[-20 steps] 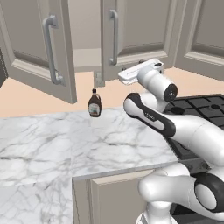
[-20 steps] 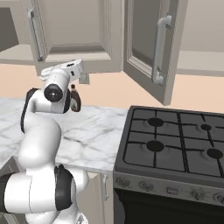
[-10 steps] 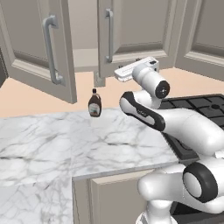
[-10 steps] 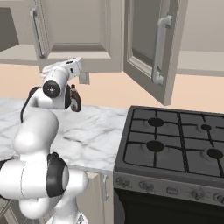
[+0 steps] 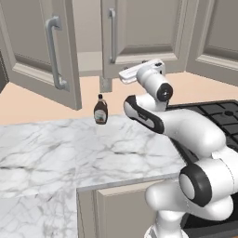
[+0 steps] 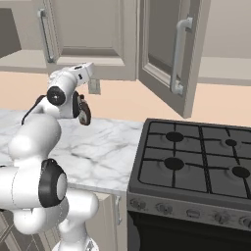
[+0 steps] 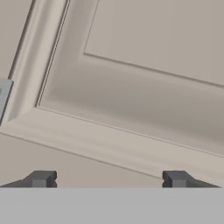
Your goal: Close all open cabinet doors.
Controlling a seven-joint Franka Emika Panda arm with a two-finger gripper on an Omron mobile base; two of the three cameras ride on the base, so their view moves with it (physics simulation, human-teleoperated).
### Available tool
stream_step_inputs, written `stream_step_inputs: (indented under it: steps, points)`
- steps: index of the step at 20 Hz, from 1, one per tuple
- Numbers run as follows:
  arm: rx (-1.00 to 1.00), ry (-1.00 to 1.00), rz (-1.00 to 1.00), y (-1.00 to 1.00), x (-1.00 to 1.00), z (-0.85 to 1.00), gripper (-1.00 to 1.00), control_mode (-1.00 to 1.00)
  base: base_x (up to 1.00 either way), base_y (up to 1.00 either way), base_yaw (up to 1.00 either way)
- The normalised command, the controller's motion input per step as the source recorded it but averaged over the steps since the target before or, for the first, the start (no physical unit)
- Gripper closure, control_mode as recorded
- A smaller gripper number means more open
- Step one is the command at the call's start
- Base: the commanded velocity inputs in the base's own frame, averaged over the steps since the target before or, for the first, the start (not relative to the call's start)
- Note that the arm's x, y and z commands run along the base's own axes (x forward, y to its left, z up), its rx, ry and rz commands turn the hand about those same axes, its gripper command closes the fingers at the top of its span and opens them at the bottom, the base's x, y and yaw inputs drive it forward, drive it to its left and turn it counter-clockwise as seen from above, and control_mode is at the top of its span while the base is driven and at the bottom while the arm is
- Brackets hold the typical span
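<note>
Three taupe cabinet doors hang over the counter. The left door (image 5: 44, 51) stands swung far out. The right door (image 6: 171, 49) also stands open, its handle toward me. The middle door (image 5: 139, 28), which is the left-hand one in the right base view (image 6: 83, 24), still stands partly open. My gripper (image 5: 123, 74) (image 6: 91, 67) is open at that door's lower frame, empty. In the hand view the fingertips (image 7: 109, 180) stand wide apart, right up against the door's framed panel (image 7: 144, 74); I cannot tell whether they touch it.
A brown syrup bottle (image 5: 100, 110) (image 6: 84, 112) stands on the marble counter (image 5: 56, 148) under the gripper. A black gas stove (image 6: 196, 157) is at the right. A wall outlet (image 5: 106, 84) sits just below the middle door.
My gripper has moved left and in toward the middle door. That door has swung closer to the cabinet front. The two outer doors have not moved.
</note>
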Motion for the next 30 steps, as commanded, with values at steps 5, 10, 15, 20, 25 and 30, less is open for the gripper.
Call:
stream_step_inputs:
  steps: [5, 10, 15, 20, 25, 30]
  points:
    - [0.0, 0.0, -0.05, 0.0, 0.28, 0.0, -1.0, -1.0, 0.0, 0.0, 0.0]
    - [0.0, 0.0, -0.05, 0.0, 0.3, 0.0, -1.0, -1.0, 0.0, 0.0, 0.0]
    - [0.0, 0.0, -0.02, 0.0, 0.14, 0.0, -1.0, -1.0, 0.0, 0.0, 0.0]
    - [0.0, 0.0, -0.04, 0.0, -0.34, 0.07, -1.0, -1.0, 0.0, 0.0, 0.0]
    - [0.0, 0.0, -0.09, 0.0, -0.83, 0.16, -1.0, -1.0, 0.0, 0.0, 0.0]
    - [0.0, 0.04, -0.09, 0.0, -0.79, 0.28, -1.0, -1.0, 0.0, 0.0, 0.0]
